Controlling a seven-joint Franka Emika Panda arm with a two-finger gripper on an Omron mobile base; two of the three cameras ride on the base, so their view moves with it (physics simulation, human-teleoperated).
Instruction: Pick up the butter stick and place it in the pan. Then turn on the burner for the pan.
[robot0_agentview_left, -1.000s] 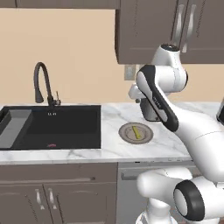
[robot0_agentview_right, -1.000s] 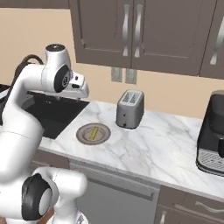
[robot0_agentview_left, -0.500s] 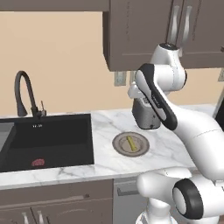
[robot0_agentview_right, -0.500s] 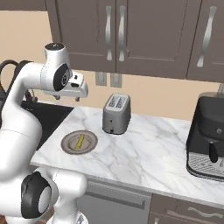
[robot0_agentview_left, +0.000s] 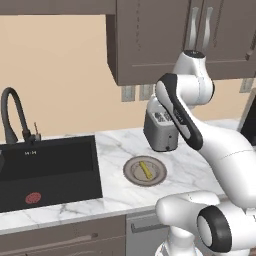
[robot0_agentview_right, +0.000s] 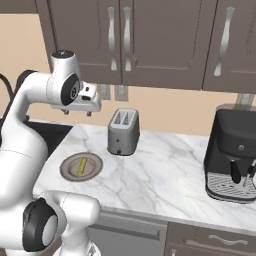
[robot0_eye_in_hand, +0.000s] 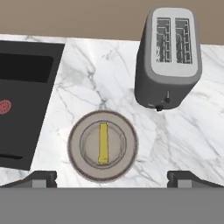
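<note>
Toaster (robot0_eye_in_hand: 168, 59) near plate (robot0_eye_in_hand: 78, 162), butter stick (robot0_eye_in_hand: 103, 143) on it

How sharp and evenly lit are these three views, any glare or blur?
Left base view: sharp, flat light, faint shadow under the toaster. Right base view: crisp, no glare on the coffee machine. Hand view: butter stick and plate clearly in focus.

arm (robot0_agentview_left: 200, 135): glossy white rounded shells | joints: dark bands | pincer (robot0_eye_in_hand: 112, 177): fingertips dark, apparently blocky

A beige wall (robot0_agentview_left: 60, 70) is seen at twelve o'clock, dark brown cabinets (robot0_agentview_right: 160, 40) above, a white marble counter (robot0_agentview_right: 165, 175) below.
</note>
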